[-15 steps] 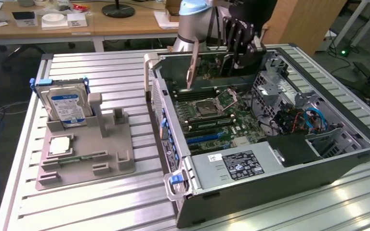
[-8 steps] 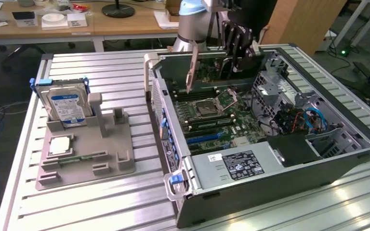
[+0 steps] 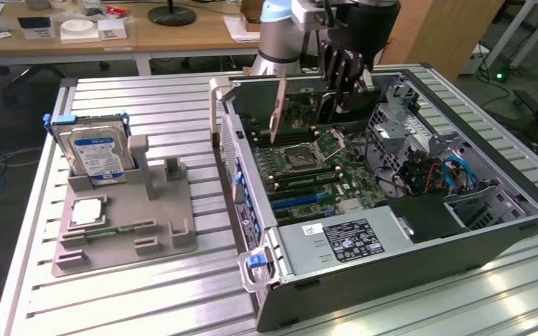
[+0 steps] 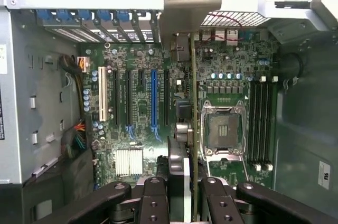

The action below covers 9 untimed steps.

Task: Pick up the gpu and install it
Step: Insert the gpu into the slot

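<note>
The gripper (image 3: 346,98) pinches the gpu (image 3: 277,105) upright, hanging just above the motherboard (image 3: 318,183) inside the open computer case (image 3: 409,259).

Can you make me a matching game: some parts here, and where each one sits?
1 gpu
2 hard drive
3 CPU chip
4 power supply

A lying flat on the grey holder
B mounted inside the computer case
C held by the end effector over the motherboard
D standing upright in the grey holder

Pairs: 1-C, 2-D, 3-A, 4-B
</note>
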{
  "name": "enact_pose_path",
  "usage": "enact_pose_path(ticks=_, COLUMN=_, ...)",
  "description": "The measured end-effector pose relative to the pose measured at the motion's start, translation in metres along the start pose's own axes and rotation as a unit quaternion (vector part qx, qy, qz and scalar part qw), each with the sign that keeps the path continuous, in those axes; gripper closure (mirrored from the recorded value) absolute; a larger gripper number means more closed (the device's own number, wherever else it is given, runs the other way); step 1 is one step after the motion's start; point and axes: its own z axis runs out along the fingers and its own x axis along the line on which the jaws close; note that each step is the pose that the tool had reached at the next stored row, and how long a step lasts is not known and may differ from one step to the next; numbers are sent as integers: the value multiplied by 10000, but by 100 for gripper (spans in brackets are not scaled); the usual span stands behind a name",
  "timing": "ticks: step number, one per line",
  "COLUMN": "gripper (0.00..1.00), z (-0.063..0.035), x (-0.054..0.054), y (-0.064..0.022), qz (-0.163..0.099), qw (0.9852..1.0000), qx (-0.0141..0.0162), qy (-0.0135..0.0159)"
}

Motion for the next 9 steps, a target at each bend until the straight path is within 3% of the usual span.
enact_pose_path(ticks=9, gripper=72, z=142, x=5, y=5, qz=0, qw=10000, qx=0, qy=1)
